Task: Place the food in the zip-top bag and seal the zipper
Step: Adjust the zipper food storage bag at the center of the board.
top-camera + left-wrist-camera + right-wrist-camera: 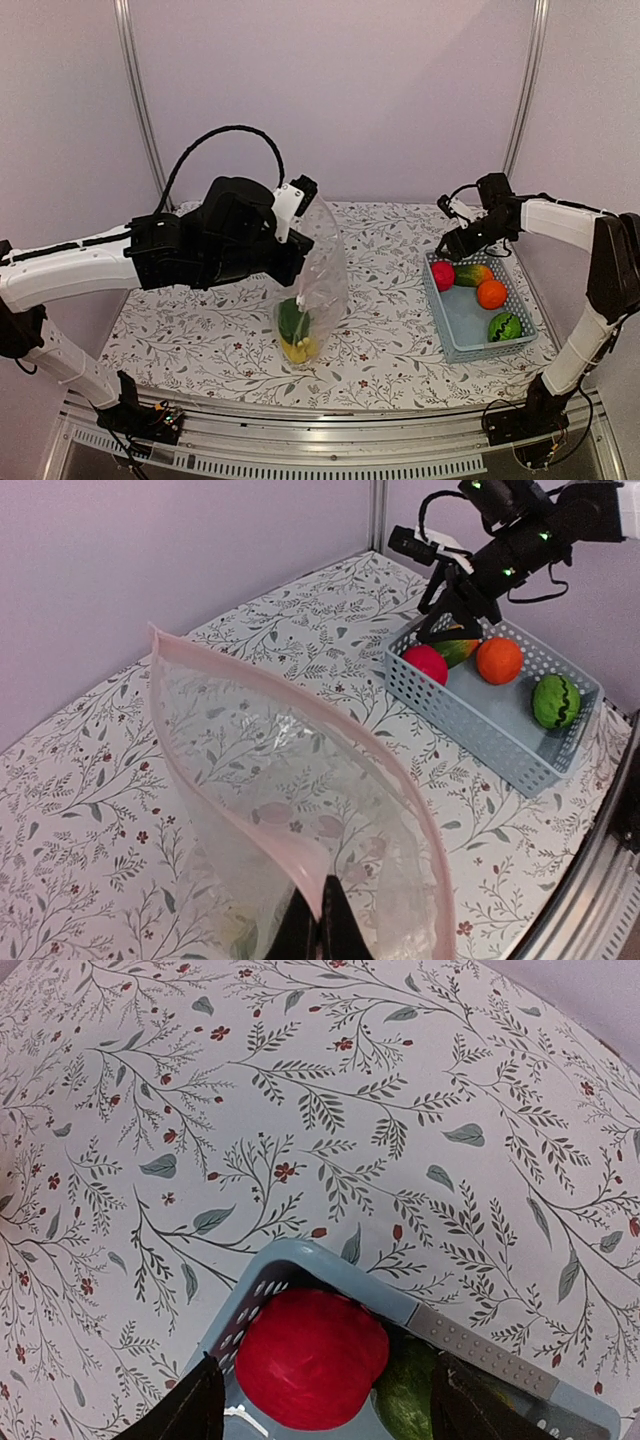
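Observation:
My left gripper (320,920) is shut on the pale pink zipper (260,815) of the clear zip-top bag (315,285) and holds the bag upright with its mouth open. Yellow bananas (298,350) and a dark green piece (291,320) lie in the bag's bottom. My right gripper (452,246) is open, its fingers (180,1410) on either side of the red apple (312,1358) in the far left corner of the light blue basket (455,325). The mango (472,274), the orange (491,293) and the striped green ball (505,326) also lie in the basket.
The table has a floral cloth (200,340). Metal frame posts (140,100) stand at the back corners. The basket's rim (340,1270) lies just below my right gripper.

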